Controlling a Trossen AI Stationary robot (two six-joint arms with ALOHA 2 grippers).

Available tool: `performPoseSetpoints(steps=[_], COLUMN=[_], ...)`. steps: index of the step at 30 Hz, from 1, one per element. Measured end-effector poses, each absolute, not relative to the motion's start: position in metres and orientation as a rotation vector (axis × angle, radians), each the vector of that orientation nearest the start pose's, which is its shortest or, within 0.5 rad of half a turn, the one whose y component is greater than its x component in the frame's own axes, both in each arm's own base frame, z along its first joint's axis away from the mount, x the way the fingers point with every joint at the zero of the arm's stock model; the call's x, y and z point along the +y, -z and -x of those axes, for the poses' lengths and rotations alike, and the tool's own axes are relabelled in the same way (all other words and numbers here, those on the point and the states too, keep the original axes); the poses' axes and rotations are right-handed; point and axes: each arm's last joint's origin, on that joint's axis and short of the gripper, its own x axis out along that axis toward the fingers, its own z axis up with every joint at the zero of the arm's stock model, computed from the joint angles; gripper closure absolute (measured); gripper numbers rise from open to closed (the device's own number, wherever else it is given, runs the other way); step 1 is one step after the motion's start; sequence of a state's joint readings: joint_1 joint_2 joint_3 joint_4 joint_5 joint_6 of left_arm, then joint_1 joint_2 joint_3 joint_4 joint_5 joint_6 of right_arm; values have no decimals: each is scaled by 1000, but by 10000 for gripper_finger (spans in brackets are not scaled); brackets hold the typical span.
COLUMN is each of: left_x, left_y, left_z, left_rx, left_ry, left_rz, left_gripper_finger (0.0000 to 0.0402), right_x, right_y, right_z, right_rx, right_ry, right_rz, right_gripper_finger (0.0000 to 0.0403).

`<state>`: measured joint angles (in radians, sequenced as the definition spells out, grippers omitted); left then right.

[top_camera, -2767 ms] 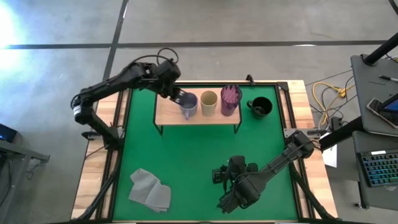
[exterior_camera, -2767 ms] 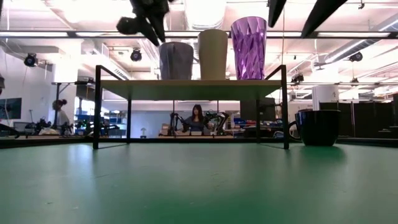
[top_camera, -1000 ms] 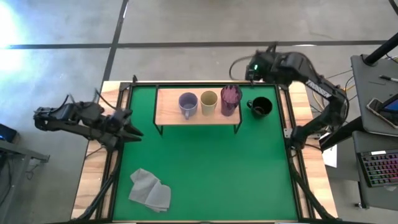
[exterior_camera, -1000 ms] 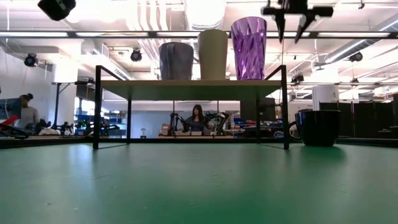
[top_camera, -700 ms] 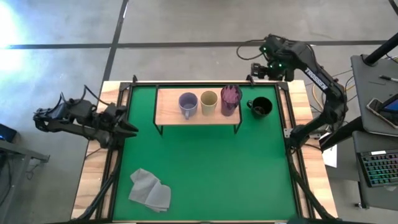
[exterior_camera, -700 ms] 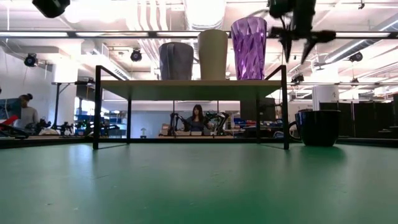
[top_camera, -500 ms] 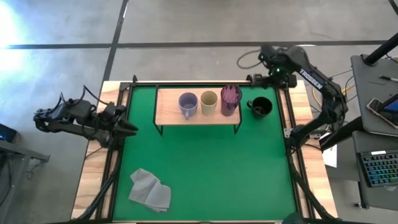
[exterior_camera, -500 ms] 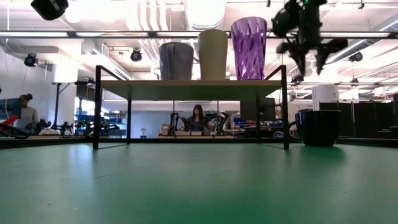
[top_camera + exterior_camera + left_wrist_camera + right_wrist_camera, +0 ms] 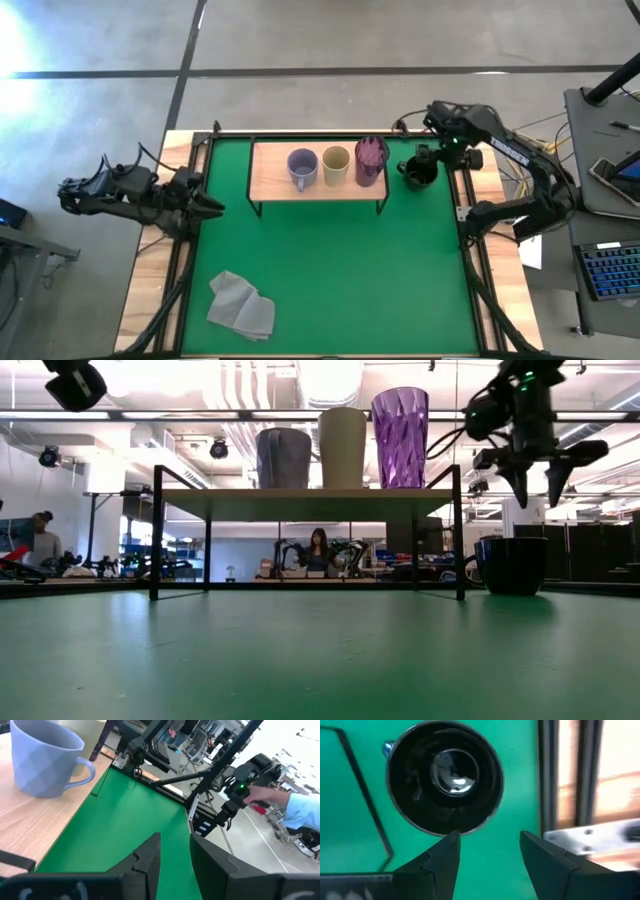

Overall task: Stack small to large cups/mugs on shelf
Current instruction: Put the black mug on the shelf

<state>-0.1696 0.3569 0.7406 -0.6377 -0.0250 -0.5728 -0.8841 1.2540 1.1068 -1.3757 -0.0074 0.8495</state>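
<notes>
The lavender-grey mug (image 9: pixel 302 166), the tan cup (image 9: pixel 336 164) and the purple tumbler (image 9: pixel 371 158) stand upright in a row on the light-wood shelf (image 9: pixel 270 186). The black mug (image 9: pixel 420 171) stands upright on the green mat, just right of the shelf. My right gripper (image 9: pixel 535 485) is open and points down, hovering above the black mug (image 9: pixel 445 785) without touching it; its fingers are over the mug's right rim and beyond it. My left gripper (image 9: pixel 205 206) is a little open and empty at the mat's left edge, pointing toward the shelf. The lavender mug also shows in the left wrist view (image 9: pixel 42 760).
A grey folded cloth (image 9: pixel 242 305) lies on the mat at the near left. The shelf's thin black legs (image 9: pixel 458 530) stand close beside the black mug (image 9: pixel 512 565). The mat's raised frame (image 9: pixel 455 175) runs just right of the mug. A person's light-blue sleeve (image 9: pixel 300 810) shows beyond the table.
My right gripper has come from over the near middle of the mat toward the far side and to the right, and now points down over the black mug. The cups and the mug have not moved.
</notes>
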Motion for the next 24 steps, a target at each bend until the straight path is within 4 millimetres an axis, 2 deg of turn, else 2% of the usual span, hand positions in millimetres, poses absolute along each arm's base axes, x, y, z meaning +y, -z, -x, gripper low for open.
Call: performPoseSetpoints(steps=[5,11,19,24], left_x=[-11,-10,-10,-10], left_y=[-317,-317,-317,-317], left_z=[-68,-65,-64,-64], left_rx=[256,240,234,233], left_ry=[77,74,70,64], left_rz=[548,549,574,575], left_gripper_finger=[312,312,312,312], right_x=[-133,-119,-126,-129], right_y=[-270,-253,-238,-226], right_z=[-109,-98,-104,-107], right_rx=[894,817,705,789], right_ry=[1393,1473,1471,1485], right_rz=[-1419,-1508,-1562,-1554], right_gripper_finger=[204,204,204,204])
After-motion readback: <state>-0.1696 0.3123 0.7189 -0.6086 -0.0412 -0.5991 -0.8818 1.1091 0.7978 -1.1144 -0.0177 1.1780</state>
